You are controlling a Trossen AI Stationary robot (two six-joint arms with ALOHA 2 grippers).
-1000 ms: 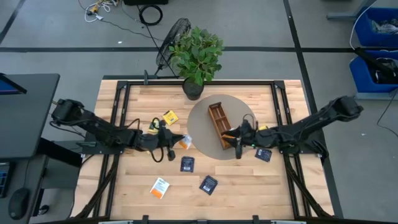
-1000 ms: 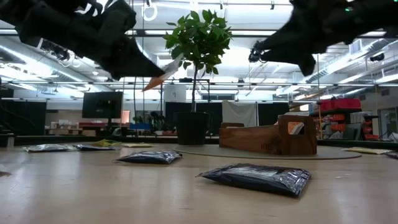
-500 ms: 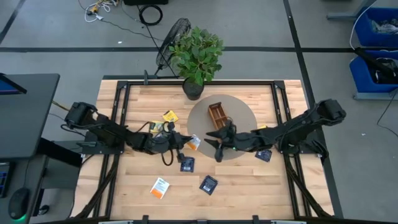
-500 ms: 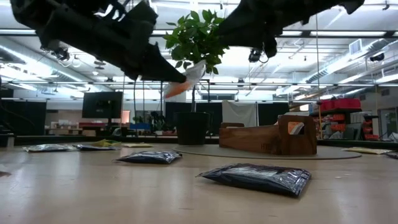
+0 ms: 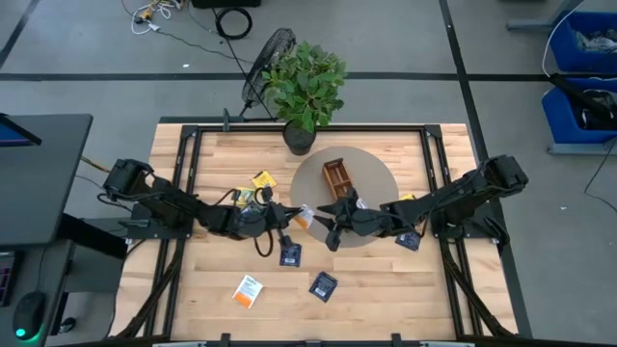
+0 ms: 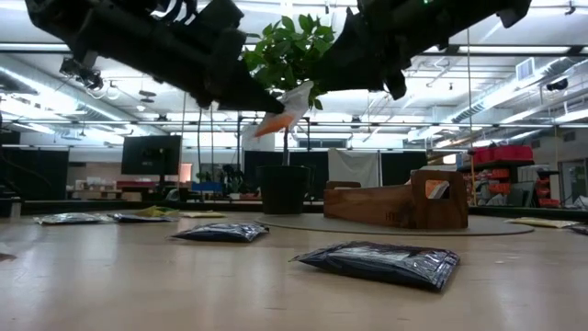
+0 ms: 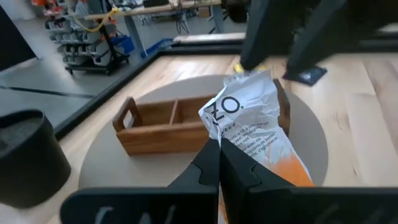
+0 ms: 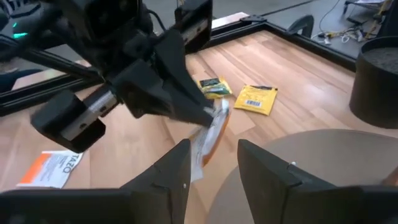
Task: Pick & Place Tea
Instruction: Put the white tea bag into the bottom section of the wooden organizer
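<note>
An orange-and-white tea sachet (image 5: 305, 216) hangs in the air over the near-left rim of the round grey mat (image 5: 378, 177). My left gripper (image 5: 291, 218) is shut on it. My right gripper (image 5: 332, 224) faces it from the table's right, open. In the right wrist view its fingers stand on either side of the sachet's (image 8: 210, 135) near end. The sachet (image 6: 287, 108) is well above the table in the low view. The brown wooden tray (image 5: 338, 180) rests on the mat behind both grippers. My left gripper pinches the sachet between its two fingers at one edge (image 7: 225, 147), close to the orange end (image 6: 267, 125). The fingers come nearly level from the table's left. The sachet is lifted clear and slants up, its crumpled white end (image 7: 244, 98) toward my right gripper. My right gripper: whether a finger touches the sachet, I cannot tell.
Loose sachets lie flat on the wood: two navy (image 5: 290, 253) (image 5: 323, 285) and an orange-and-white one (image 5: 248, 290) near the front, yellow (image 5: 263, 179) and green-black (image 5: 241, 196) at the left, navy (image 5: 409, 239) at the right. A potted plant (image 5: 305, 81) stands at the far edge.
My left gripper has carried the sachet toward the table's right, and the sachet's white end still points upward. My right gripper has moved from beside the tray toward the table's left until its fingertips meet the sachet's white end.
</note>
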